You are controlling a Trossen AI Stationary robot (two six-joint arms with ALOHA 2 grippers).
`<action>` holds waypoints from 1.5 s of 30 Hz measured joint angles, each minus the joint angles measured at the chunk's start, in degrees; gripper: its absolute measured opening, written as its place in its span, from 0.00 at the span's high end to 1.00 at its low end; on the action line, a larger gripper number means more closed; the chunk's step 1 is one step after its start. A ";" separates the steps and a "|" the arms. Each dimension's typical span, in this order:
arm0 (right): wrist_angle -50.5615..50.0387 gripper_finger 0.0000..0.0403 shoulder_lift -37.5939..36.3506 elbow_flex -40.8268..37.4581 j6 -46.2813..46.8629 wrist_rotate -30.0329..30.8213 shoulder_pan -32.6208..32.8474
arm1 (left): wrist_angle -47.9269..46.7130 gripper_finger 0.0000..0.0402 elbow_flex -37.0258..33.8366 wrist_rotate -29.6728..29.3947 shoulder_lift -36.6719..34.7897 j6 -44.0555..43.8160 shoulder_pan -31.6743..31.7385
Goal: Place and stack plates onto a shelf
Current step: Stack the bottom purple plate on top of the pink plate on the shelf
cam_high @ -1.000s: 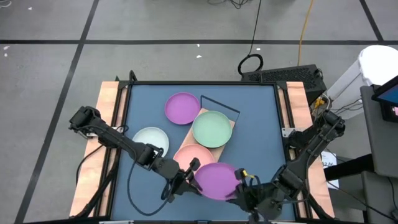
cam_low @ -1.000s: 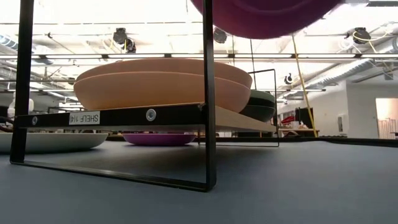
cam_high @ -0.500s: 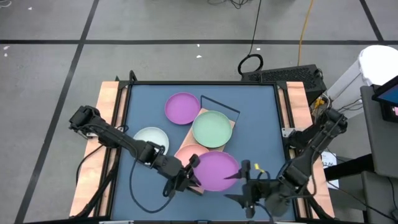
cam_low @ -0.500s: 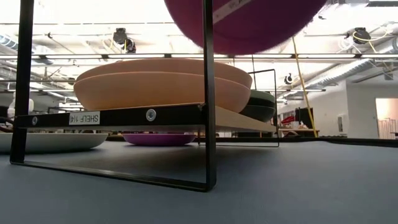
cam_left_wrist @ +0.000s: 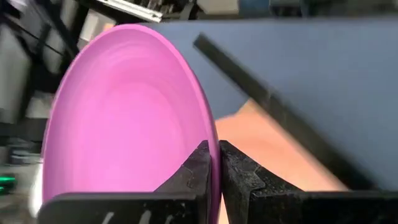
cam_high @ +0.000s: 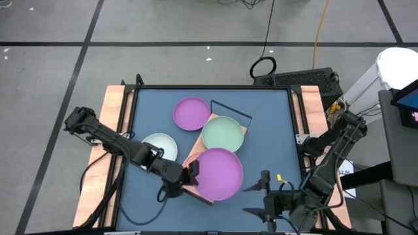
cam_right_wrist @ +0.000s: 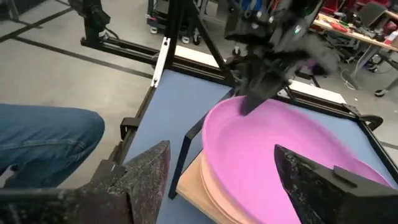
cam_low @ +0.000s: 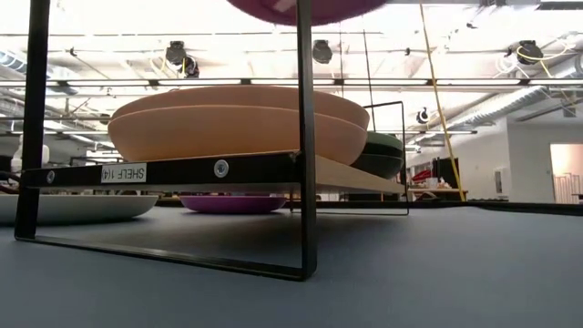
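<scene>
High view: left gripper (cam_high: 190,174) pinches purple plate (cam_high: 216,172) above pink plates (cam_low: 239,118) on shelf (cam_low: 219,169).
Right gripper (cam_high: 262,194), at four o'clock from it, stands wide open, empty.

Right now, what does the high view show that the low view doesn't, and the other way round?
Only the high view shows the left gripper pinching the raised purple plate and the right gripper open and clear of it. Only the low view shows the stacked pink plates from the side. Both show the shelf, the raised purple plate and the purple plate on the table.
</scene>
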 joint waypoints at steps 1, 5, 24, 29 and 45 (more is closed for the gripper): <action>-0.06 0.34 0.00 0.00 -0.29 0.00 0.14 | -0.63 0.94 0.00 -1.23 -0.84 2.49 0.04; -1.75 0.34 0.00 0.00 -0.32 -0.02 0.25 | -3.78 0.94 0.00 -4.03 -4.63 10.15 1.10; -3.86 0.34 -0.75 -9.62 7.01 4.51 -0.33 | -33.40 0.94 -0.02 3.95 -8.43 24.08 9.60; -1.96 0.34 -2.41 -13.25 6.93 7.24 -1.29 | -33.45 0.94 -1.11 4.42 -8.45 28.74 9.60; 19.24 0.34 -13.33 -28.44 2.55 5.55 -2.08 | -22.21 0.94 -7.92 12.14 -8.40 32.42 9.60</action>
